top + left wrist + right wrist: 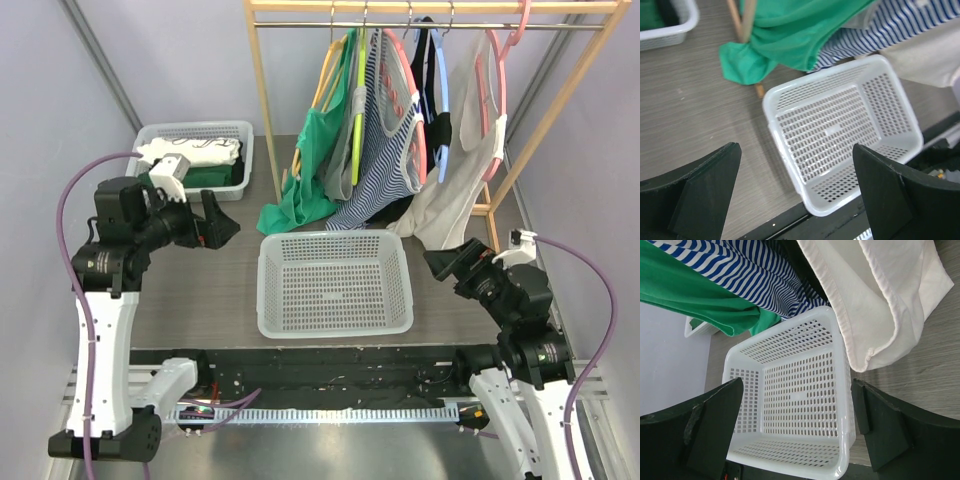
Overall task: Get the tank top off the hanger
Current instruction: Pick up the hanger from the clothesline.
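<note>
While the left claw [222, 225] and right claw [447, 262] are held spread and empty and the striped tank top [385, 150] hangs crowded on the rail [300, 24], its hanger [408, 90] or the neighbouring green garment [318, 150] could be dragged down too.

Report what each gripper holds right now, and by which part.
Nothing is held. The left gripper and right gripper are both open, with no garment in either.

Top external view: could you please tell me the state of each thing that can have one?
left gripper, open, empty.
right gripper, open, empty.
centre basket, empty.
far basket, holding folded clothes.
green tank top, hanging on hanger.
striped tank top, hanging on hanger.
cream tank top, hanging on pink hanger.
</note>
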Motion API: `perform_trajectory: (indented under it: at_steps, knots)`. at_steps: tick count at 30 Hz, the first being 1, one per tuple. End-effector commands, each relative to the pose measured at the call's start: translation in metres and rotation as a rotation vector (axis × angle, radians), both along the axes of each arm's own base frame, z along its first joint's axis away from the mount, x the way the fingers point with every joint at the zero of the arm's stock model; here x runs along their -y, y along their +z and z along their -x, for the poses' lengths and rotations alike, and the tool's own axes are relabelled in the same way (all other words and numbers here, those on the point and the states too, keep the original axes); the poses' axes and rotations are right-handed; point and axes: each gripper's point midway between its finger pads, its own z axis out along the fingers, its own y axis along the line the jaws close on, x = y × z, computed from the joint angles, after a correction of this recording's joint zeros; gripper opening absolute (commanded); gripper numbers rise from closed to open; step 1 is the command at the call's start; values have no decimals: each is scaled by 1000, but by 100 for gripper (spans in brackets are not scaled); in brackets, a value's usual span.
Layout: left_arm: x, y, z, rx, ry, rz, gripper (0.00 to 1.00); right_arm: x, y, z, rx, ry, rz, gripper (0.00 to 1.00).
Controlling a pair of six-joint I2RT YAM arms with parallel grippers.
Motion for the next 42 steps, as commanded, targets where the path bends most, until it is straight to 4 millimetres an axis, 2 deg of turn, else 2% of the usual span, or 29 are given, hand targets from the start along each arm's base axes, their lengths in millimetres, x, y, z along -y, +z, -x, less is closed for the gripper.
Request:
perform_trajectory:
  at_steps: [1, 2, 3, 4, 5, 6, 7, 8, 9, 10, 12, 13, 16, 20, 21, 22, 24, 26, 31, 34, 35, 37, 38, 42]
  knots:
    - [30, 69, -7, 195, -164, 93, 96, 0, 13, -4, 65, 14, 25, 100]
    - [31, 74, -23, 177, -152, 109, 94, 0, 12, -4, 65, 19, 41, 100]
    - [33, 85, -30, 196, -136, 111, 94, 1, 15, -4, 72, 17, 45, 100]
    - [29, 110, -39, 256, -91, 101, 97, 1, 17, -4, 76, 17, 50, 100]
    - [29, 119, -58, 281, -65, 107, 97, 1, 17, -4, 81, 17, 49, 100]
    - [31, 125, -68, 296, -59, 108, 97, 2, 17, -4, 83, 10, 46, 100]
    - [40, 148, -68, 348, -85, 116, 98, 2, 14, -4, 80, 10, 46, 100]
    - [45, 144, -87, 324, -71, 109, 97, 3, 12, -2, 81, 6, 45, 100]
    - [52, 168, -83, 376, -91, 118, 97, 3, 8, -2, 76, 8, 46, 100]
    - [68, 172, -80, 380, -129, 120, 97, 3, 7, -1, 77, 5, 48, 100]
    - [84, 180, -87, 410, -139, 105, 95, 6, 3, 0, 71, 0, 65, 99]
    - [101, 184, -85, 426, -176, 116, 94, 6, 2, 0, 69, -1, 72, 98]
    - [122, 186, -94, 426, -199, 132, 93, 8, -3, 1, 59, 0, 96, 97]
    - [141, 191, -109, 461, -204, 122, 93, 10, -5, 4, 63, -4, 100, 95]
    - [142, 199, -111, 486, -196, 122, 93, 10, -4, 4, 67, -9, 100, 95]
    - [148, 194, -121, 478, -196, 113, 92, 12, -3, 4, 66, -17, 98, 95]
    - [152, 199, -127, 496, -191, 112, 91, 12, 0, 5, 69, -20, 92, 95]
    - [159, 192, -139, 490, -190, 102, 90, 11, 4, 8, 76, -19, 76, 95]
    - [175, 177, -152, 479, -215, 75, 88, 12, 20, 13, 97, -26, 66, 95]
    - [180, 173, -156, 482, -222, 58, 88, 13, 37, 20, 122, -24, 66, 94]
    - [181, 170, -158, 482, -224, 47, 85, 14, 47, 23, 145, -25, 65, 94]
    - [183, 168, -162, 490, -217, 34, 81, 15, 54, 28, 154, -25, 65, 93]
    - [185, 164, -166, 489, -217, 21, 75, 16, 65, 32, 182, -28, 59, 92]
    - [191, 157, -173, 492, -223, -8, 62, 16, 87, 42, 231, -25, 45, 91]
